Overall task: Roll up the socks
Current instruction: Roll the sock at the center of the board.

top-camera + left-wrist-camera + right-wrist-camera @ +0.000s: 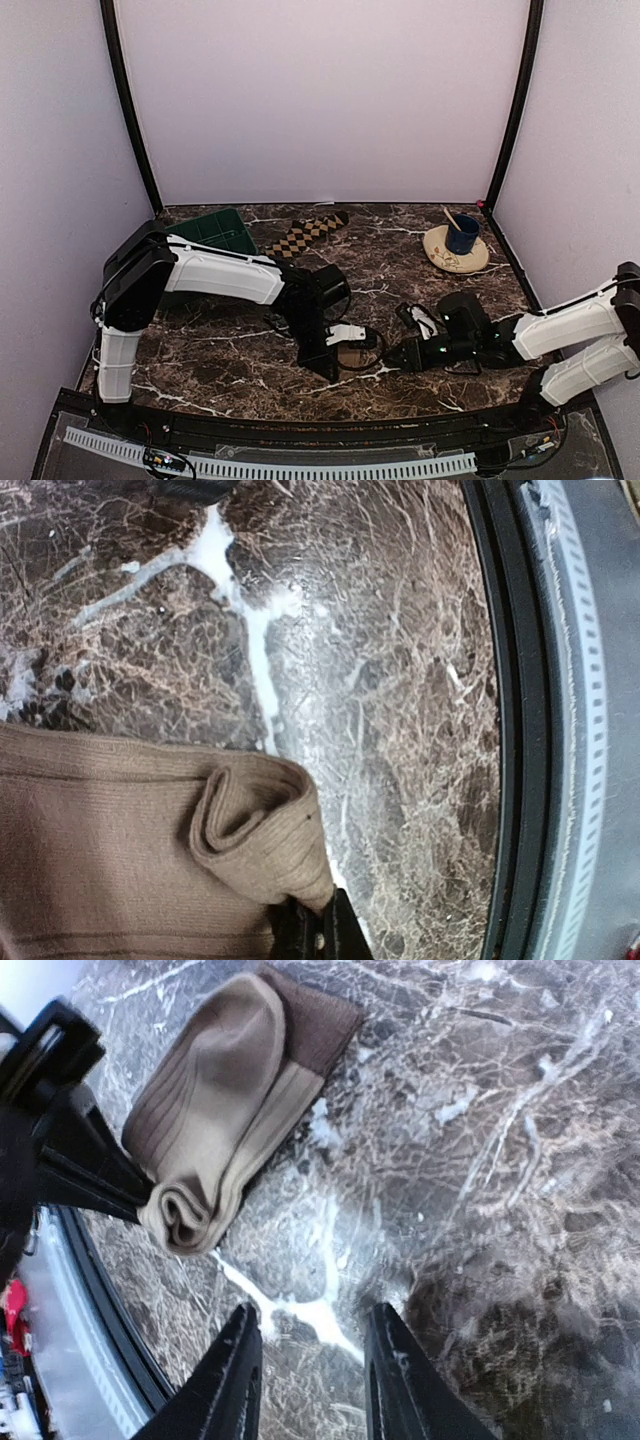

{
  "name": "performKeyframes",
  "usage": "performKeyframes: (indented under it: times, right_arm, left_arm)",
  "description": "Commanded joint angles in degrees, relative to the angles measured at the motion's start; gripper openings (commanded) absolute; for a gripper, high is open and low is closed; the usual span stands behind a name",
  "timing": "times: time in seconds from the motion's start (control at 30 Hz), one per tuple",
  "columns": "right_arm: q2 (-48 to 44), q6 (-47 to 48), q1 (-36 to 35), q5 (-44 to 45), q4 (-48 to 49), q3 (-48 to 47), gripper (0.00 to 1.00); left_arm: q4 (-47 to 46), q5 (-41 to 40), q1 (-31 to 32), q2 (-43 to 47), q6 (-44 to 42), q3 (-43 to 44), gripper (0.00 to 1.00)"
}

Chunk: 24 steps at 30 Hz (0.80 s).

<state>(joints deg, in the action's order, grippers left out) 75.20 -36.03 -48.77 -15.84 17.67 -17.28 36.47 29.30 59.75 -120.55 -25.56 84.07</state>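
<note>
Near centre of the dark brown marble-patterned table (420, 300), a short way in from its near rim, the left claw (318, 932) is closed tight. Its black fingertips pinch the edge of the plain tan-brown fabric sock (110, 840) at the curled end. That end is turned over on itself into a loose roll. The rest of the sock lies flat on the table, with its darker brown toe (318, 1018) pointing away from the rim.

Just right of the sock, the right claw (312, 1312) sits low over bare marble. Its two fingers stand partly apart with nothing between them, clear of the sock. From overhead the two claws face each other, left (322, 362) and right (395, 358), and the left arm's wrist hides most of the sock.

Far side, left to right:
- A dark green plastic tray (215, 232) sits at the far left corner.
- The brown-and-black diamond-checkered fabric sock (310, 232) lies flat and unrolled, just right of the tray and well apart from both claws.
- A round cream plate (445, 260) at the far right carries a dark blue cup (462, 235) with a thin stick leaning in it.
</note>
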Motion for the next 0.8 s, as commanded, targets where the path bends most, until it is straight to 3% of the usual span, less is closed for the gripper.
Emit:
performKeyframes:
  times: [0.0, 0.37, 0.77]
  right_arm:
    - [-4.61, 0.95, -4.60, 11.68, -4.17, 1.02, 0.32]
    - [-7.45, 9.25, -21.29, 33.04, -13.49, -4.86, 0.34]
    - [5.74, 24.63, -33.75, 44.12, -16.83, -15.79, 0.41]
  left_arm:
    - [4.79, 5.25, -1.62, -4.44, 0.55, 2.33, 0.00]
    - [7.94, 12.66, -5.54, -9.98, 0.55, 6.32, 0.00]
    - [11.79, 17.66, -7.56, -14.80, -0.16, 10.72, 0.00]
